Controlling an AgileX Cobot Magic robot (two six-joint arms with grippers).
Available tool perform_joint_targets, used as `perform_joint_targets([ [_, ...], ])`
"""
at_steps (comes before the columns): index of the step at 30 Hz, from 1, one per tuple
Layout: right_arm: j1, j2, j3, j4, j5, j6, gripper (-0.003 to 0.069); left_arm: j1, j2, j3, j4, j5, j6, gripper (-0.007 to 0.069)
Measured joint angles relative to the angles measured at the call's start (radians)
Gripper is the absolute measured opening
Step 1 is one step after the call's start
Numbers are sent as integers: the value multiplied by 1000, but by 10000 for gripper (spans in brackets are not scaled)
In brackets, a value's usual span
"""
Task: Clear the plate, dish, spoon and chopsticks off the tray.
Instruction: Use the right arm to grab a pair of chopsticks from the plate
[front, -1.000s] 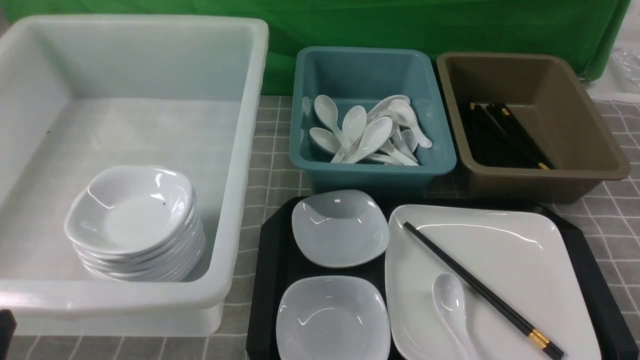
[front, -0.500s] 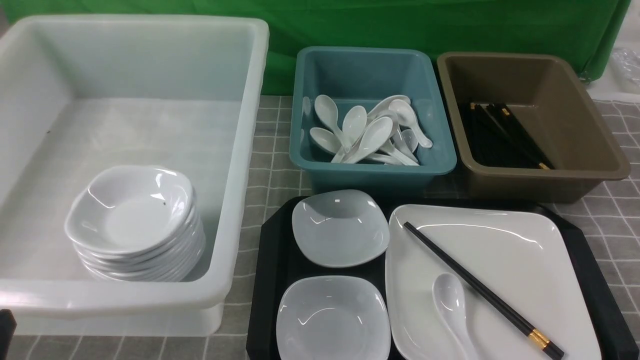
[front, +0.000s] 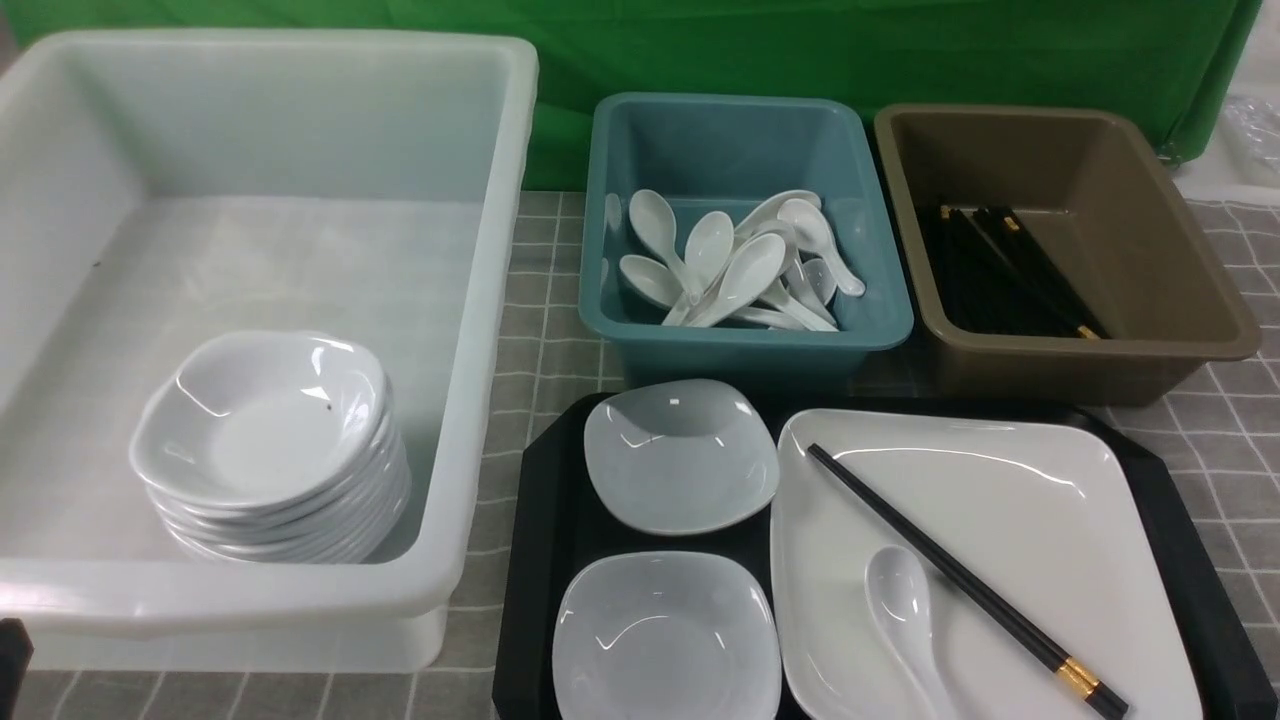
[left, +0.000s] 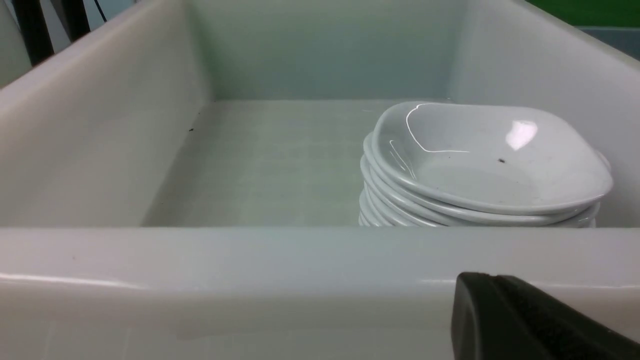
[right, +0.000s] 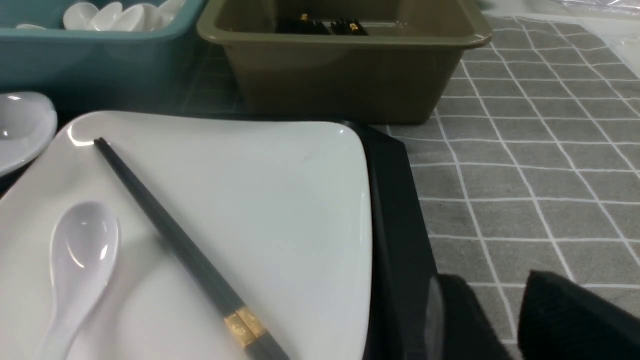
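Leftward, the big white tub (front: 480, 300) holds a stack of dishes (front: 265, 430). Beside it, the black tray (front: 540, 560) carries the plate (front: 1050, 540) on its right half and two small dishes on its left, far dish (front: 680, 455) and near dish (front: 665, 635). The chopsticks (front: 960, 580) lie slantwise on the plate, with the spoon (front: 900, 600) just beside them. The right gripper (right: 495, 280) hovers by the tray's right edge, jaws apart and empty. The left gripper (left: 500, 305) is closed before the tub's near wall.
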Motion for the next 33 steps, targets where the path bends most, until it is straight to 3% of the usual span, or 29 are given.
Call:
perform_joint_targets([
  [7,0,0,0,0,0,0,238,0,0,0,-54,-104,-49,13],
  [11,0,0,0,0,0,0,238,0,0,0,-301,-268,-278,13],
  [14,0,0,0,0,0,0,238,0,0,0,-364,-321,-383,13],
  [18,0,0,0,0,0,0,238,0,0,-27,-342,-354,-438,13],
  [21,0,0,0,0,0,0,238,0,44,-139,-212,-260,-442,13],
  [23,0,0,0,0,0,0,238,0,125,-239,-140,-160,-411,13],
  [26,0,0,0,0,0,0,238,0,272,-396,-148,8,-265,13],
  [28,0,0,0,0,0,-1,238,-11,434,-514,-239,178,-49,13],
  [30,0,0,0,0,0,-3,238,-22,482,-543,-282,220,4,13],
  [33,0,0,0,0,-3,-7,238,-95,667,-622,-402,333,176,13],
])
